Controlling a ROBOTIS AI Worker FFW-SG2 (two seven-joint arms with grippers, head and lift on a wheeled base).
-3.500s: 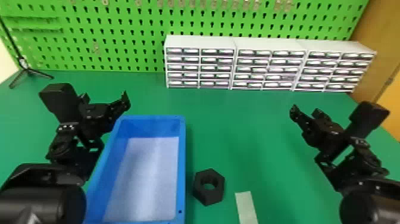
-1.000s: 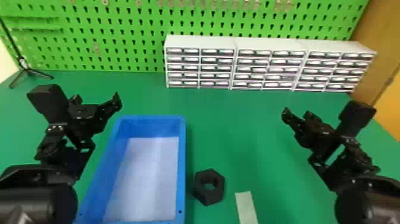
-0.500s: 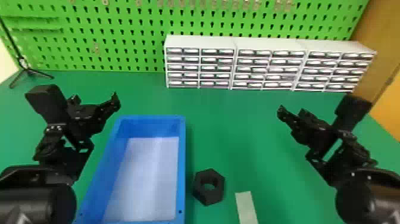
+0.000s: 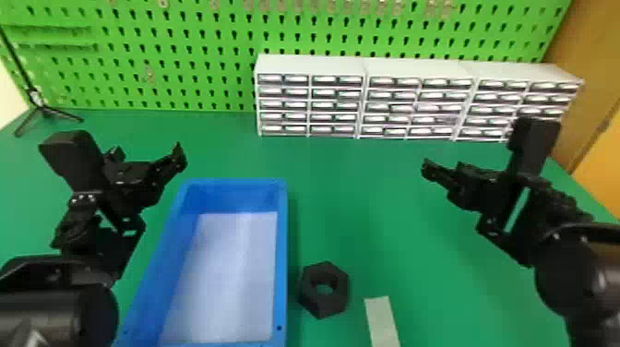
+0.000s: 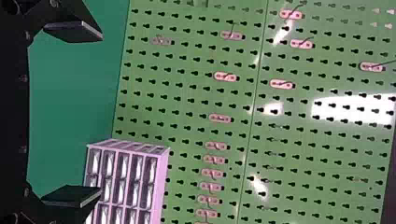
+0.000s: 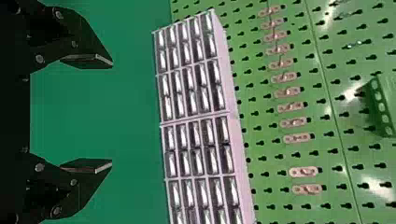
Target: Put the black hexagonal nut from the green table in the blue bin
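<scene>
In the head view, the black hexagonal nut (image 4: 324, 290) lies flat on the green table (image 4: 360, 198), just right of the blue bin (image 4: 282, 258). The bin's white floor holds nothing. My left gripper (image 4: 147, 153) is above the table at the bin's far left corner; my right gripper (image 4: 444, 167) is held up at the right, farther back than the nut and well away from it. Both stand open and hold nothing: the left gripper (image 5: 100, 113) in its wrist view has its fingers wide apart, as does the right gripper (image 6: 111, 114) in its own.
White drawer units (image 4: 360, 97) stand along the green pegboard (image 4: 184, 60) at the back. A pale strip (image 4: 382, 320) lies on the table to the right of the nut. A small black tripod (image 4: 44, 110) is at the back left.
Over the earlier frames my left gripper has shifted a little left and is now nearly still. My right gripper has moved left, its wrist tilting further lately. The nut and bin have stayed put.
</scene>
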